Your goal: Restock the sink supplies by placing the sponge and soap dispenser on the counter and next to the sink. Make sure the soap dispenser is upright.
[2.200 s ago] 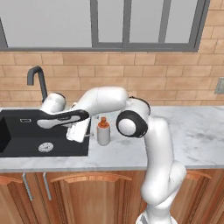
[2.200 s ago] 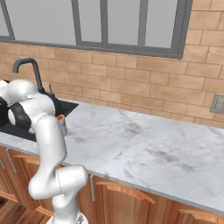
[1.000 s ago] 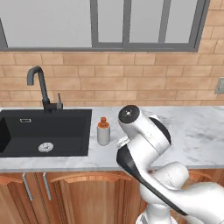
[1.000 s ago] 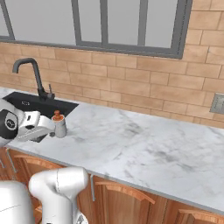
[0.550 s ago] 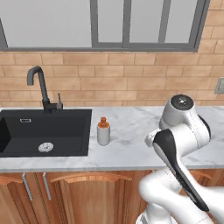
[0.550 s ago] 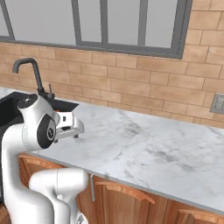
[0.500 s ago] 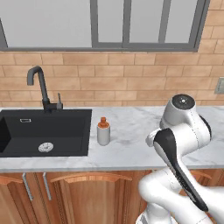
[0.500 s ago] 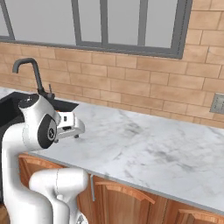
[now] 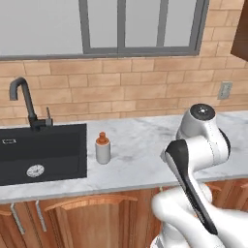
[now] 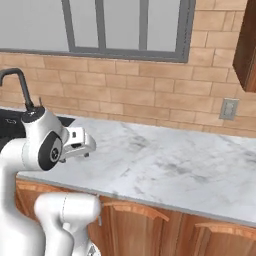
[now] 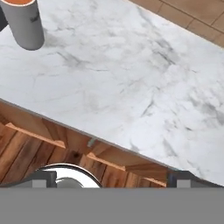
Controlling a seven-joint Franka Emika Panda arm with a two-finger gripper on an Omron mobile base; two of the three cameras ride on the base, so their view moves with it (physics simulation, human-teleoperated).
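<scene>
The small white cylindrical soap dispenser with its orange-brown pump stood upright on the white-grey marbled stone counter, just beside the right rim of the black rectangular sink; the tall black curved faucet rose behind the basin; the two-finger gripper hung above the counter's front edge, well apart from the bottle, jaws spread wide and holding nothing.

Marbled counter (wood-fronted) carries an upright soap dispenser.
</scene>
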